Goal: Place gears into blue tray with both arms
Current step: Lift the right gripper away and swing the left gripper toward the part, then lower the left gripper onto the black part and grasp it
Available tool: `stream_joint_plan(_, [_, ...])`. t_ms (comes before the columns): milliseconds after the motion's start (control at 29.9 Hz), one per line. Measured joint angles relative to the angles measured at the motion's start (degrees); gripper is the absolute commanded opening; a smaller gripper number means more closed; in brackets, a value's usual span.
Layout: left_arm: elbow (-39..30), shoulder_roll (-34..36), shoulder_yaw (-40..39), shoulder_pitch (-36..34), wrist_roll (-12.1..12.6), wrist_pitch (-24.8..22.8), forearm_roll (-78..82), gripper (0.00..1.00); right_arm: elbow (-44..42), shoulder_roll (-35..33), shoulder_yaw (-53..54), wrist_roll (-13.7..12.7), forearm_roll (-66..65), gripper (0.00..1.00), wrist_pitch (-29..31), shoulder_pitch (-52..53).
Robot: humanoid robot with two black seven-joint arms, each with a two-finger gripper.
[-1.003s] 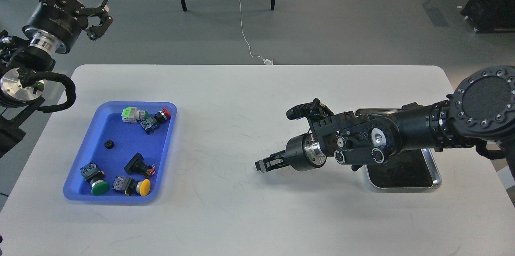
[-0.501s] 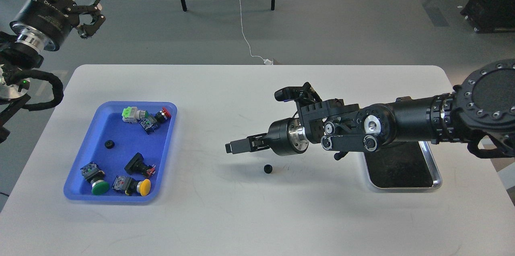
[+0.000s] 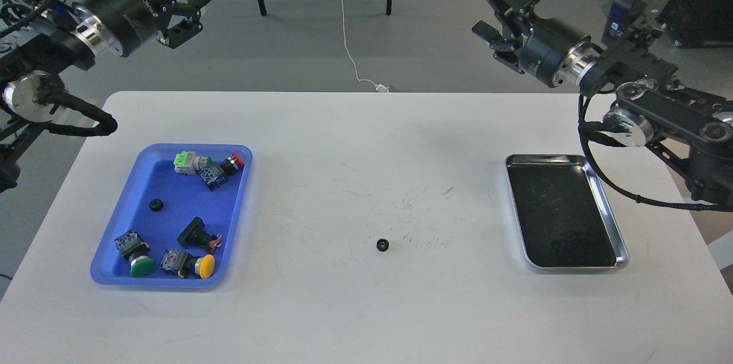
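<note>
One small black gear (image 3: pixel 383 245) lies alone on the white table near its middle. A second gear (image 3: pixel 154 204) rests inside the blue tray (image 3: pixel 236 221) at the left, among several push-button switches. My left gripper (image 3: pixel 192 9) hangs high over the floor beyond the table's far left corner, its fingers spread and empty. My right gripper (image 3: pixel 485 5) is raised above the far right edge, also open with nothing in it. Both are far from either gear.
A shiny steel tray (image 3: pixel 608 204) with a dark bottom sits at the right side of the table. Switches with green (image 3: pixel 141 265), yellow (image 3: pixel 205 266) and red (image 3: pixel 235 161) caps fill the blue tray. Chair legs and a white cable lie on the floor behind.
My right arm has lifted from low over the table's middle up and back to the far right, leaving the gear lying on the table. My left gripper swung rightward and stays high.
</note>
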Motion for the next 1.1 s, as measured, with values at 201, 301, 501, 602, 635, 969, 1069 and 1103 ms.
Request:
stream_joint_plan(201, [-5.92,-2.14,-0.01,-0.94,0.02,-3.25,17.26,0.97,1.62,-0.18,15.63,0.06,3.78,0.99,0.32,-13.21])
stream_joint_plan(301, [-11.05,-2.53,0.08,-0.53,0.02,-3.25,26.61,0.97,3.63,-0.22,20.4,0.54,6.76,0.99,0.36,-18.9])
stream_joint_plan(501, [-20.17,-5.06,3.33,0.29,0.13,-3.09,44.68,0.97,4.29,0.26,24.6,0.75,18.64,0.99,2.73,-25.23])
stream_joint_plan(602, [-22.58,-7.53,6.6,0.32,0.13,-3.07,52.63,0.95,4.27,0.25,25.16,0.75,26.81,0.99,4.54,-27.07])
stream_joint_plan(635, [-22.91,-8.92,7.67,0.32,0.13,-3.06,55.63,0.95,4.14,0.22,25.41,0.75,29.03,0.99,5.32,-27.76])
stream_joint_plan(969, [-22.94,-18.55,17.87,0.85,0.13,-3.06,86.14,0.93,4.25,0.4,32.04,3.04,34.08,0.99,20.77,-40.23])
stream_joint_plan(1069, [-22.89,-19.25,20.62,1.72,0.17,-2.51,90.08,0.91,4.83,0.46,33.38,4.97,34.63,0.99,22.28,-45.13])
stream_joint_plan(1103, [-22.85,-19.54,21.22,2.01,0.36,-2.37,91.12,0.91,5.13,0.47,33.67,5.47,34.73,0.99,22.4,-46.6])
